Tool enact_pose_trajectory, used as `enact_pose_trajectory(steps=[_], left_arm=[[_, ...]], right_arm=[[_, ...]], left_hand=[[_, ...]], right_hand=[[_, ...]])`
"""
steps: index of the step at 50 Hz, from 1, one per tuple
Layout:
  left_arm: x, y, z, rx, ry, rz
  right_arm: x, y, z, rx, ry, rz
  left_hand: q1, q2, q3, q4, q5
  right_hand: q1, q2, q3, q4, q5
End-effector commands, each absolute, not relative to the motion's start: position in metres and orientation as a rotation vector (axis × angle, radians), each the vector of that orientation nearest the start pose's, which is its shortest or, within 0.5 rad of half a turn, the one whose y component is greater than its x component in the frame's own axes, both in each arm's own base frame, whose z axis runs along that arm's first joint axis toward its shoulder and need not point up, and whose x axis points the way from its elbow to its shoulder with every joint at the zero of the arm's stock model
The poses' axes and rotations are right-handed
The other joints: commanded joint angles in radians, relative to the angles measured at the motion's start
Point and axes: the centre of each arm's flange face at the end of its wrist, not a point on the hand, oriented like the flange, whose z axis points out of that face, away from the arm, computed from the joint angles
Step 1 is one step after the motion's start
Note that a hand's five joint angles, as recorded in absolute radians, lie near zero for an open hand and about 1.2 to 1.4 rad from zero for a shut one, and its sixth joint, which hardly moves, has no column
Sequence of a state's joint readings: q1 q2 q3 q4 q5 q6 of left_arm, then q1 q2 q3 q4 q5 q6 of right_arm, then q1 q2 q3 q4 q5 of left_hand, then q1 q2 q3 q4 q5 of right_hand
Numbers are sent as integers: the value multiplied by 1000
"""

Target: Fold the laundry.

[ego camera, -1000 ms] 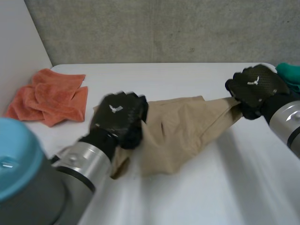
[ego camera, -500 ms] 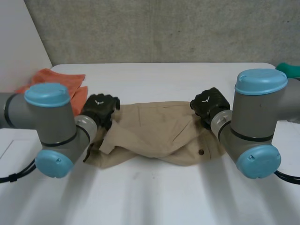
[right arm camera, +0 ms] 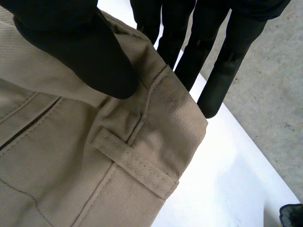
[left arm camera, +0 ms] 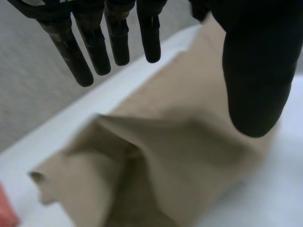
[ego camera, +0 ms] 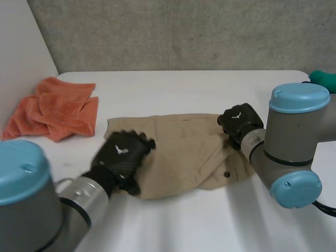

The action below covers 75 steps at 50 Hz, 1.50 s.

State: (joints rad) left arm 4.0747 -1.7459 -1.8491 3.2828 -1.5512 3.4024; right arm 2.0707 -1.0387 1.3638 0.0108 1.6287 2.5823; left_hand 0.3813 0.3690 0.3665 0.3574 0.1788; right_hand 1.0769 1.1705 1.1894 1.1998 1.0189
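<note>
Head view, laundry: the beige trousers (ego camera: 184, 149) lie rumpled in the middle of your white bench (ego camera: 173, 86), with a dark button (ego camera: 227, 172) showing near their 4 o'clock corner.
Left arm: it reaches in from 7 o'clock, the forearm low over the bench and pointing at the garment.
Left hand: your left hand (ego camera: 123, 155) is back-up over the trousers' 8 o'clock edge.
Left wrist view: the fingers (left arm camera: 116, 42) are straight and slightly spread, and the thumb (left arm camera: 253, 71) is held well apart from them. They hang over the fabric and grip nothing.
Right arm: the elbow is bent at 4 o'clock and the forearm angles back toward the garment.
Right hand: your right hand (ego camera: 240, 121) is at the trousers' 3 o'clock edge, touching the cloth.
Right wrist view: the thumb presses on top of the waistband (right arm camera: 165, 90) and the straight fingers (right arm camera: 222, 80) run past its far side, so the band is nipped between them. A belt loop (right arm camera: 135, 163) lies flat just beyond the thumb tip.
Other cloth: an orange towel (ego camera: 52, 107) is bunched at 10 o'clock, apart from the trousers. A green cloth (ego camera: 323, 79) sits at the bench's 2 o'clock edge.
</note>
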Motion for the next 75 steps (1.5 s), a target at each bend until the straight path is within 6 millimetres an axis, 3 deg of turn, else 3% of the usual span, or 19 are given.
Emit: enact_pose_trajectory(steps=[1, 6, 7, 8, 11, 15, 19, 20, 27, 31, 33, 37, 46, 50, 53, 62, 70, 73, 75], left_arm=[[-293, -164, 150, 1221, 2511, -1817], [-299, -178, 136, 1163, 2461, -1848], [-300, -181, 136, 1145, 2447, -1870], [-302, -187, 139, 1102, 2416, -1920], [-302, -191, 146, 1050, 2372, -1993], [-299, -188, 182, 993, 2286, -2151], [-293, -176, 226, 940, 2185, -2319], [-288, -169, 247, 915, 2143, -2383], [-262, -139, 330, 869, 2032, -2532], [-261, -128, 350, 987, 2072, -2506], [-262, -126, 350, 1048, 2106, -2470], [-270, -139, 328, 1147, 2237, -2299], [-285, -211, 241, 1247, 2332, -1886], [-298, -234, 212, 1284, 2340, -1817], [-305, -244, 203, 1287, 2345, -1818], [-333, -292, 182, 1235, 2145, -2050], [-352, -322, 162, 1282, 1874, -2128], [-361, -337, 167, 1260, 1730, -2196], [-367, -348, 181, 1217, 1621, -2265]], right_arm=[[294, -276, 179, -1283, 2298, -1862], [294, -275, 177, -1282, 2296, -1864], [293, -275, 176, -1282, 2299, -1863], [293, -274, 176, -1282, 2299, -1863], [292, -274, 175, -1283, 2307, -1856], [288, -267, 187, -1303, 2291, -1882], [280, -250, 219, -1361, 2246, -1941], [275, -242, 233, -1418, 2229, -1961], [259, -205, 313, -1557, 2051, -2202], [251, -190, 344, -1575, 1987, -2298], [247, -187, 348, -1601, 2005, -2279], [246, -186, 337, -1679, 2065, -2152], [265, -221, 264, -1854, 2226, -1797], [271, -234, 229, -1892, 2286, -1641], [276, -242, 214, -1891, 2297, -1616], [296, -289, 182, -1728, 2232, -1899], [310, -328, 164, -1627, 2128, -2158], [313, -349, 167, -1556, 2062, -2309], [314, -365, 178, -1480, 1997, -2448]], left_hand=[[17, 29, 32, 41, 45], [263, 275, 278, 287, 291], [397, 410, 412, 421, 425], [687, 699, 701, 710, 715], [1014, 1026, 1029, 1038, 1042], [1015, 1027, 1030, 1039, 1043], [1015, 1027, 1030, 1039, 1043], [1015, 1027, 1030, 1039, 1043], [1015, 1027, 1030, 1039, 1043], [1015, 1027, 1030, 1039, 1043], [1015, 1027, 1030, 1039, 1043], [1015, 1027, 1030, 1039, 1043], [1015, 1027, 1030, 1039, 1043], [1015, 1027, 1030, 1039, 1043], [1015, 1027, 1030, 1039, 1043], [1015, 1027, 1030, 1039, 1043], [1015, 1027, 1030, 1039, 1043], [1015, 1027, 1030, 1039, 1043], [1015, 1027, 1030, 1039, 1043]], right_hand=[[319, 226, 207, 196, 203], [319, 226, 207, 196, 203], [319, 226, 207, 196, 203], [319, 226, 207, 196, 203], [319, 226, 207, 196, 203], [319, 226, 207, 196, 203], [319, 226, 207, 196, 203], [319, 226, 207, 196, 203], [319, 226, 207, 196, 203], [319, 226, 207, 196, 203], [319, 226, 207, 196, 203], [319, 226, 207, 196, 203], [319, 226, 207, 196, 203], [319, 226, 207, 196, 203], [319, 226, 207, 196, 203], [319, 226, 207, 196, 203], [319, 226, 207, 196, 203], [319, 226, 207, 196, 203], [319, 226, 207, 196, 203]])
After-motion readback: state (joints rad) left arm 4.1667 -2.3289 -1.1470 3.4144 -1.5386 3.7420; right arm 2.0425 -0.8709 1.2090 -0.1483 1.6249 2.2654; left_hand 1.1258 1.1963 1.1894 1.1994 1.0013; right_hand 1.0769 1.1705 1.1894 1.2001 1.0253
